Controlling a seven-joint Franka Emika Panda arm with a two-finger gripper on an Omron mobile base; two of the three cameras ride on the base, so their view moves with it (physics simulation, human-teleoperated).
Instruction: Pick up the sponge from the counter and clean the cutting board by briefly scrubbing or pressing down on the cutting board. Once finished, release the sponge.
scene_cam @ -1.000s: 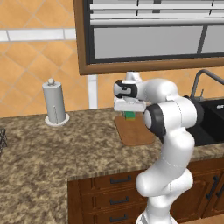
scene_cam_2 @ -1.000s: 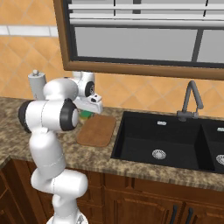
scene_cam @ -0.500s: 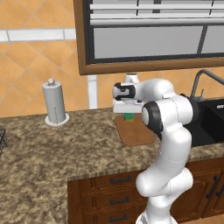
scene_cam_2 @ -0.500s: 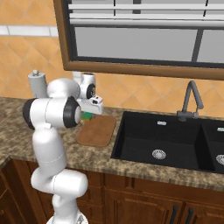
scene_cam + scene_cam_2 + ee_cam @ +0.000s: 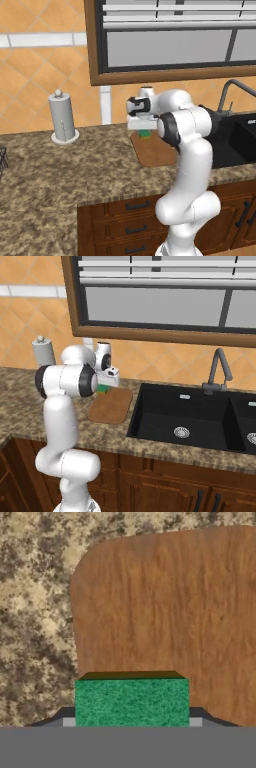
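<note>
Paper-towel stand (image 5: 62,119) at table's (image 5: 60,170) nine o'clock, then tool (image 5: 145,129) clenched on green sponge (image 5: 132,702), held over cutting board's (image 5: 165,612) far-left corner, black sink (image 5: 190,418) off at three o'clock

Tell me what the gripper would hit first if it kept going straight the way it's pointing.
Probably the cutting board: the gripper, shut on the green sponge, points down at the board's corner, so the sponge would press onto the wood first. How far above it hangs is unclear.
</note>
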